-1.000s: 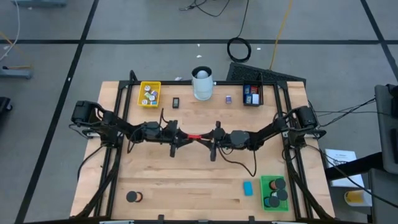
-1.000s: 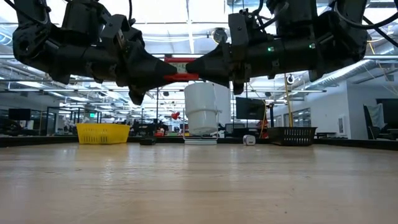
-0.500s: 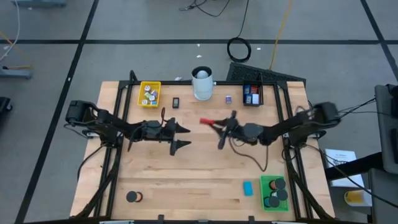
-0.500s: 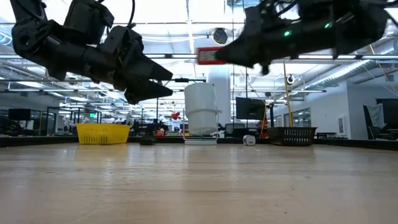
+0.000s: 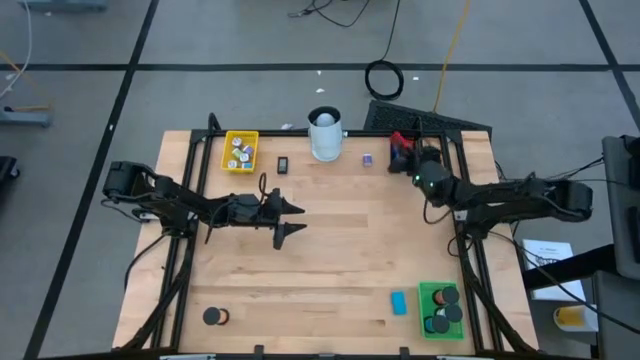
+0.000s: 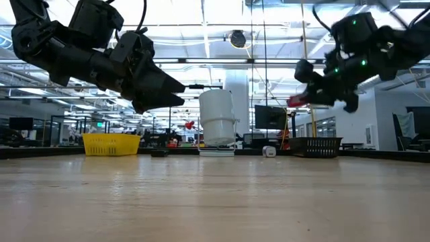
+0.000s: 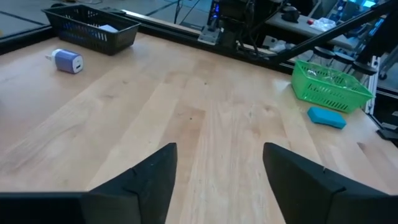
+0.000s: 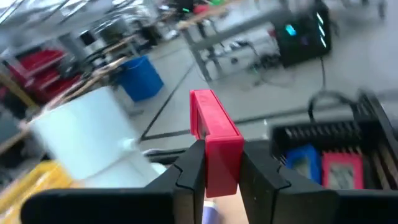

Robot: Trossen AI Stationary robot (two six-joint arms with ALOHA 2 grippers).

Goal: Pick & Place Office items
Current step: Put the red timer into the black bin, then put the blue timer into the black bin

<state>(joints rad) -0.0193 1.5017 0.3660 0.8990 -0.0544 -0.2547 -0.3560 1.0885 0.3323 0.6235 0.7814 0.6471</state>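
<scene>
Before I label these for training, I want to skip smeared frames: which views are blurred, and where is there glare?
Right wrist view: background streaked with motion blur, though the red block in the right gripper is fairly crisp. Left wrist view: sharp, the blue piece clear. Low view: bright ceiling lights, arms dark against them. High view: even light, no glare.

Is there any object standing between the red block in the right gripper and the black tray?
Nothing visible stands between them. The right gripper holds the red block in the air beside the black tray. The white cylinder stands off to one side, not in the path.
</scene>
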